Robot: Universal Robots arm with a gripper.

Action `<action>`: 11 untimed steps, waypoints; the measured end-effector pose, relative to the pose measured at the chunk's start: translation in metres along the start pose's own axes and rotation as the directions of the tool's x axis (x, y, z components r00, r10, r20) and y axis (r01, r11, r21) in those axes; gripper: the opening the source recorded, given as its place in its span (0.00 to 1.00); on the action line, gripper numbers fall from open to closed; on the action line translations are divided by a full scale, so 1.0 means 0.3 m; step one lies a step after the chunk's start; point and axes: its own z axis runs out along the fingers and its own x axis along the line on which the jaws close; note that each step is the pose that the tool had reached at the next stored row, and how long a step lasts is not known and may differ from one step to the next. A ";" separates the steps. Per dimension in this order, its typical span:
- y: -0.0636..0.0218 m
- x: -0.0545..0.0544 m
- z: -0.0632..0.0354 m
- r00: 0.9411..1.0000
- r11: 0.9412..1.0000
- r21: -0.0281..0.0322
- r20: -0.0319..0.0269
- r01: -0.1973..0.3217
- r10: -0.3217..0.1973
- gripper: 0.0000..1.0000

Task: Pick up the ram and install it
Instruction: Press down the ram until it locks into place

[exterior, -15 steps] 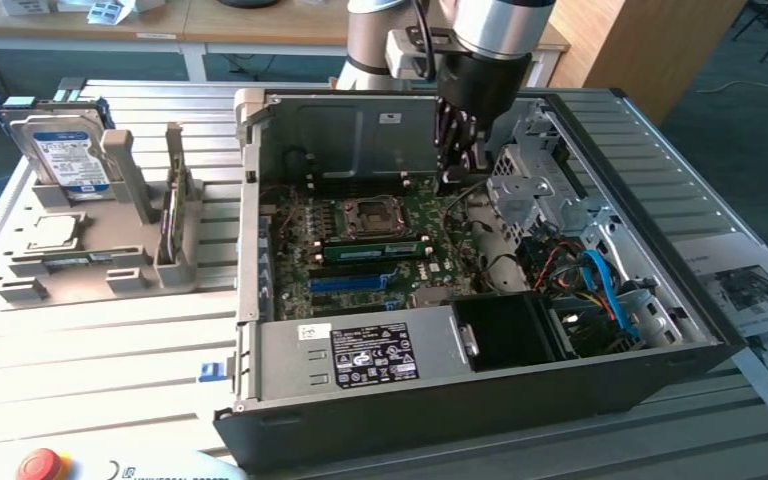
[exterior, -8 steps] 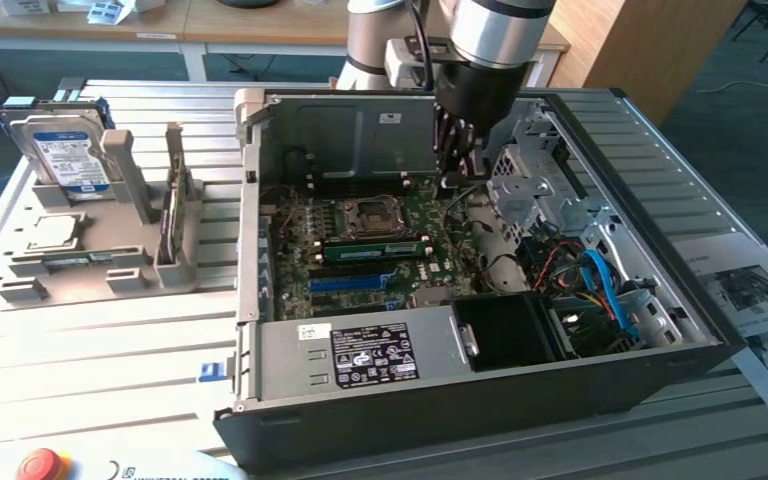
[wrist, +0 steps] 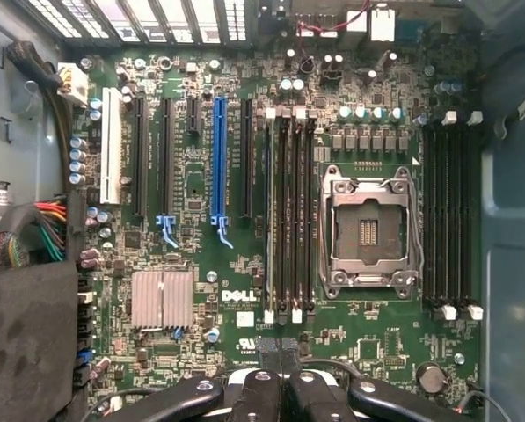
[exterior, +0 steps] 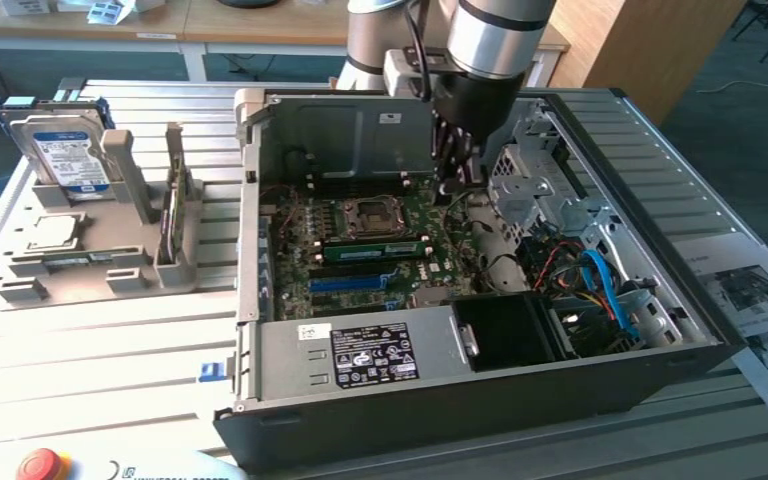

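Observation:
The ram (exterior: 373,250) is a slim green stick seated on edge in a memory slot of the motherboard (exterior: 357,285), beside the open processor socket (exterior: 364,215). In the wrist view the ram (wrist: 269,220) shows edge-on as a thin pale strip in the outermost of the black slots next to the socket (wrist: 368,230). My gripper (exterior: 454,180) hangs inside the open computer case (exterior: 491,420), above the board's far side and apart from the ram. Its black fingers (wrist: 260,396) are pressed together with nothing between them, so the gripper (wrist: 280,378) is shut.
A grey fixture (exterior: 84,270) on the exterior view's left holds a blue-labelled hard drive (exterior: 71,150) and a small silver processor chip (exterior: 53,232). The case's power supply (exterior: 371,355), drive cage (exterior: 538,190) and blue cables (exterior: 611,290) crowd the board. Papers (exterior: 758,300) lie right; a red button (exterior: 40,465) sits at the front.

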 end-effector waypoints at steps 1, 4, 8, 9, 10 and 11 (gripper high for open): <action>0.000 0.000 0.004 1.000 1.000 0.000 0.000 0.000 0.000 0.11; 0.000 0.000 0.015 1.000 1.000 0.001 0.000 0.000 0.000 0.11; -0.001 0.000 0.031 1.000 1.000 0.001 0.000 0.000 0.000 0.11; -0.001 0.001 0.034 1.000 1.000 0.001 0.000 0.000 0.000 0.11; -0.001 0.001 0.038 1.000 1.000 0.001 0.000 0.000 0.000 0.11; -0.001 0.001 0.042 1.000 1.000 0.001 0.000 0.000 0.000 0.11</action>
